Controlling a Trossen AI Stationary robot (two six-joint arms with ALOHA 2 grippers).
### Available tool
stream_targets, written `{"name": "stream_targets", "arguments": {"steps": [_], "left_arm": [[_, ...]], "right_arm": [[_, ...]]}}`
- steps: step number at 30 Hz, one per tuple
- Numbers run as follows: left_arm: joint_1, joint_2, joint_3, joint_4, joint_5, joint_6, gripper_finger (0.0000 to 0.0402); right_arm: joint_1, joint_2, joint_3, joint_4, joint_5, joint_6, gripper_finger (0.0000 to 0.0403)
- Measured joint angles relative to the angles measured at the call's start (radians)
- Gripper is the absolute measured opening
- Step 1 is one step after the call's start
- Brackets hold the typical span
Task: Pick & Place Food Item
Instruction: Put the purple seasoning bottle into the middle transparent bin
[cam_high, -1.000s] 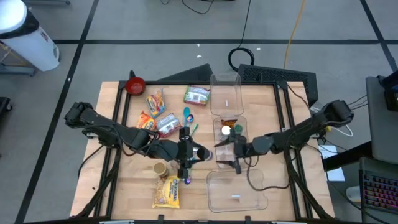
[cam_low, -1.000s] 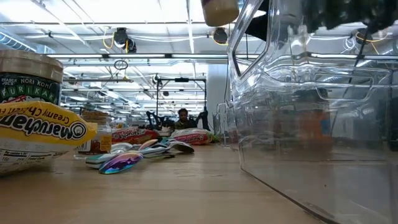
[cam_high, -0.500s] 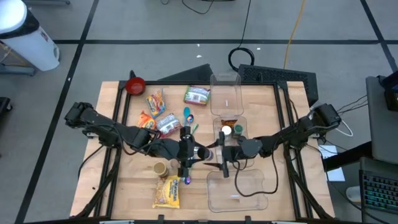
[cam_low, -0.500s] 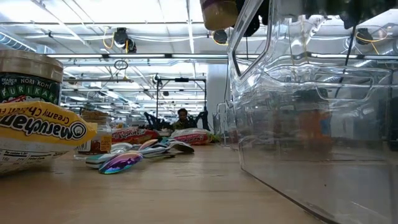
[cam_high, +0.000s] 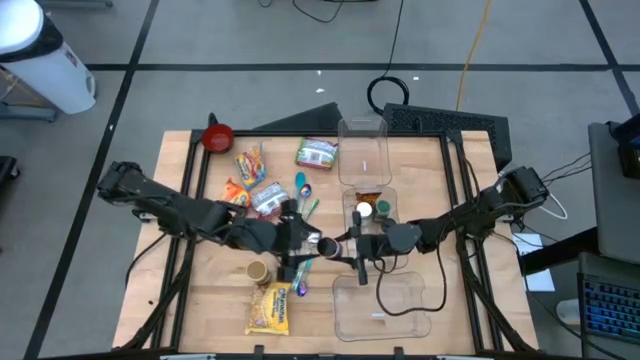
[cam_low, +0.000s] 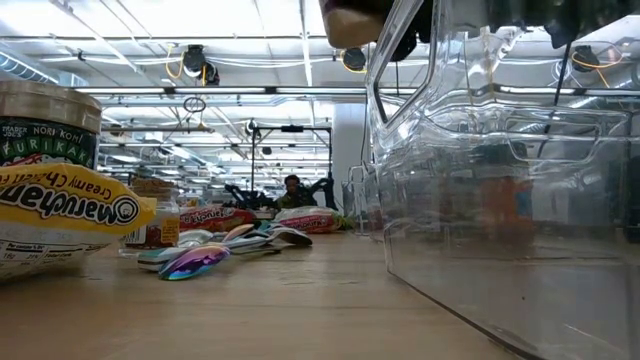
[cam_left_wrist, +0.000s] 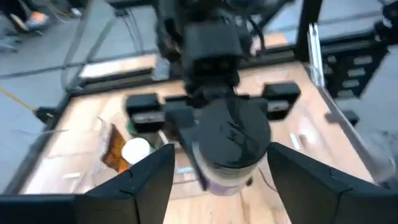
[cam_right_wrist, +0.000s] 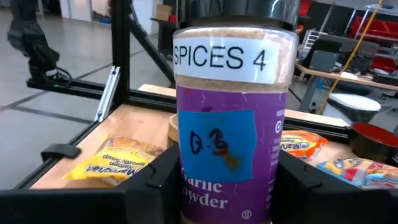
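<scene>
- Purple-labelled garlic powder jar with black lid (cam_right_wrist: 227, 124) is in the air, just beside the near clear plastic bin (cam_high: 385, 305).
- My right gripper (cam_high: 358, 252) is clamped on the jar's sides.
- My left gripper (cam_high: 302, 245): fingers (cam_left_wrist: 140, 180) spread apart either side of the lid, not touching.

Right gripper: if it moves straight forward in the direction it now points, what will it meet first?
The garlic powder jar stands directly between the right gripper's fingers, so it meets nothing before that. Beyond it, judging from the high view, comes the left gripper.
</scene>
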Motion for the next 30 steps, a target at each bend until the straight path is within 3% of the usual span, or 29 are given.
{"name": "stream_targets", "arguments": {"steps": [6, 10, 17, 24, 30], "left_arm": [[-0.017, -0.096, -0.208, 0.184, -0.104, 0.007, 0.028], [-0.002, -0.166, -0.401, 0.472, -0.112, 0.027, 0.0278], [0.074, -0.131, -0.664, 1.085, 0.082, 0.045, 0.0277], [0.11, -0.001, -0.654, 1.217, 0.123, -0.069, 0.0286], [0.108, 0.073, -0.58, 1.223, 0.232, 0.0, 0.0275]], "right_arm": [[0.002, -0.009, 0.0, -0.035, -0.002, -0.003, 0.0153], [0.005, -0.022, -0.001, -0.048, 0.033, -0.007, 0.0153], [0.008, -0.038, -0.001, -0.012, 0.082, -0.029, 0.0153], [0.006, -0.039, -0.002, -0.012, 0.125, -0.036, 0.0153], [0.012, -0.04, -0.003, -0.014, 0.088, -0.04, 0.0153]]}}
